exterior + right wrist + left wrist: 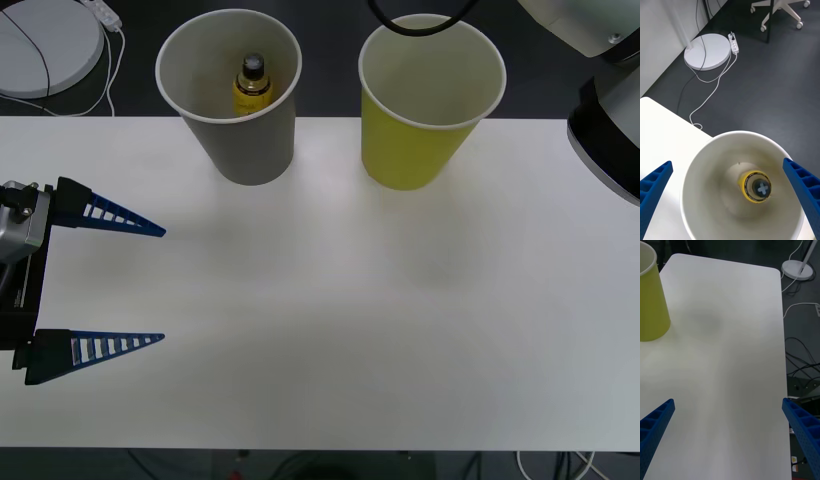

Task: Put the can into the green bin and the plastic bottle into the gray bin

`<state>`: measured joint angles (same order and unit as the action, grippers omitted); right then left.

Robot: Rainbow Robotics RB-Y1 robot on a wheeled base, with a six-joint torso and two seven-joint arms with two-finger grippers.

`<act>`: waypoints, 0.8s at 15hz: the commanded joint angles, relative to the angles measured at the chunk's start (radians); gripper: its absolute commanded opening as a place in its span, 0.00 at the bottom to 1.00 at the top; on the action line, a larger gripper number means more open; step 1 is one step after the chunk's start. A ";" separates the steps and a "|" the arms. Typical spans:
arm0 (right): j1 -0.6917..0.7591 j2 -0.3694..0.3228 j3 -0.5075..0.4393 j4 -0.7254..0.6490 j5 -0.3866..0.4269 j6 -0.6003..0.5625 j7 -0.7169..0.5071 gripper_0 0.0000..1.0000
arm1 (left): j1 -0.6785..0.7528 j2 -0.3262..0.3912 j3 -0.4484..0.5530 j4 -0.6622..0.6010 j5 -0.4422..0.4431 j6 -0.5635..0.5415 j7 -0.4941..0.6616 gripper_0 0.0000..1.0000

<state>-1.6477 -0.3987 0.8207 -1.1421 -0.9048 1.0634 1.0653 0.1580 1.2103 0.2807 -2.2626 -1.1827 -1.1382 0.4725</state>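
The plastic bottle, yellow with a black cap, stands inside the gray bin at the back of the white table. The right wrist view looks straight down into that gray bin, where the bottle rests on the bottom. My right gripper is open above the rim with nothing held. The green bin stands to the right of the gray one; its inside shows only white wall. The can is out of view. My left gripper hovers open over the table's left side, far from the green bin.
A white round lamp base with a cable lies on the dark floor behind the table's left corner, and a power strip lies beside it. My right arm's body looms at the right edge. An office chair stands farther off.
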 commanded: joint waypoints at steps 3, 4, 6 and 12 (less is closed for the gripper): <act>0.037 -0.037 -0.012 -0.042 0.001 0.015 0.004 1.00 | 0.000 0.000 0.000 0.000 0.000 0.000 0.000 1.00; 0.068 -0.069 -0.018 -0.096 0.003 0.007 0.004 1.00 | 0.000 0.000 0.000 0.000 0.000 0.000 0.000 1.00; 0.131 -0.141 -0.025 -0.212 0.006 -0.002 -0.008 1.00 | 0.000 0.000 0.000 0.000 0.000 0.000 0.000 1.00; 0.305 -0.393 -0.026 -0.558 0.012 -0.148 -0.136 1.00 | 0.000 0.000 0.000 0.000 0.000 0.000 0.000 1.00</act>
<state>-1.3624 -0.7608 0.7946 -1.6562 -0.8960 0.9393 0.9519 0.1580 1.2103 0.2807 -2.2626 -1.1827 -1.1382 0.4725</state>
